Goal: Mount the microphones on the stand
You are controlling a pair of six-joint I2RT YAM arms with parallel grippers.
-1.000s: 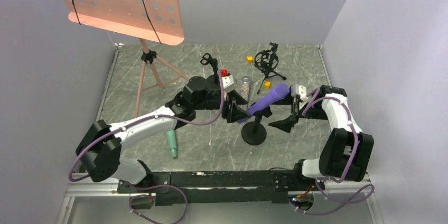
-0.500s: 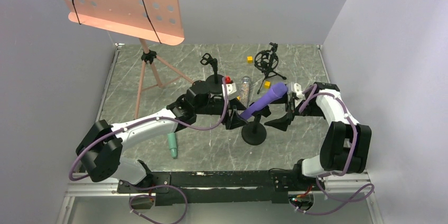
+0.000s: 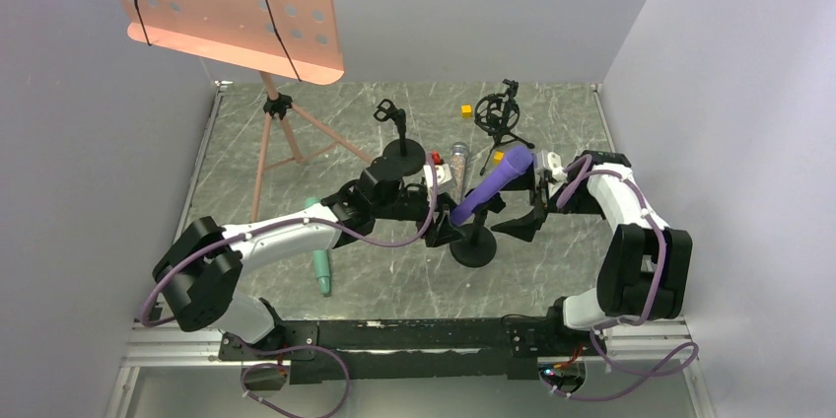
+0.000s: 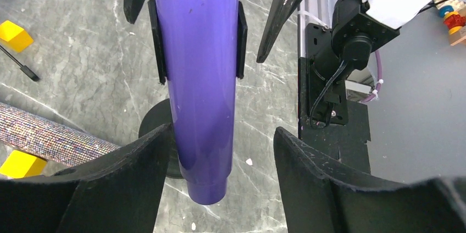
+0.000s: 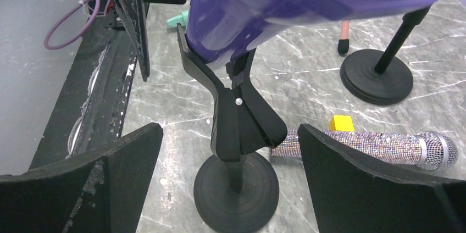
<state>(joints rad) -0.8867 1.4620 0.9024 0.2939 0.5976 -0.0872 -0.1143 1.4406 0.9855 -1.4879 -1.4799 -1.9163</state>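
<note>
The purple microphone (image 3: 496, 186) sits tilted in the clip (image 5: 236, 115) of a black stand with a round base (image 3: 474, 249). My left gripper (image 3: 449, 231) is open, its jaws on either side of the mic's tail (image 4: 200, 134); there is a clear gap to the right finger. My right gripper (image 3: 519, 225) is open and empty, on either side of the stand's post (image 5: 237, 167) without touching it. The glittery silver mic (image 3: 457, 164) lies on the table behind the stand, also in the right wrist view (image 5: 379, 148). The mint green mic (image 3: 321, 268) lies at the near left, partly behind my left arm.
A second black stand (image 3: 400, 152) with an empty clip stands at the back. A shock-mount stand (image 3: 500, 112) is at the back right. Yellow cubes (image 3: 465, 111) (image 3: 498, 156) lie near it. A salmon music stand (image 3: 281, 127) is at the back left.
My left gripper has slid down along the purple mic to its tail. The mic now tilts more steeply. My right gripper has shifted slightly towards the stand.
</note>
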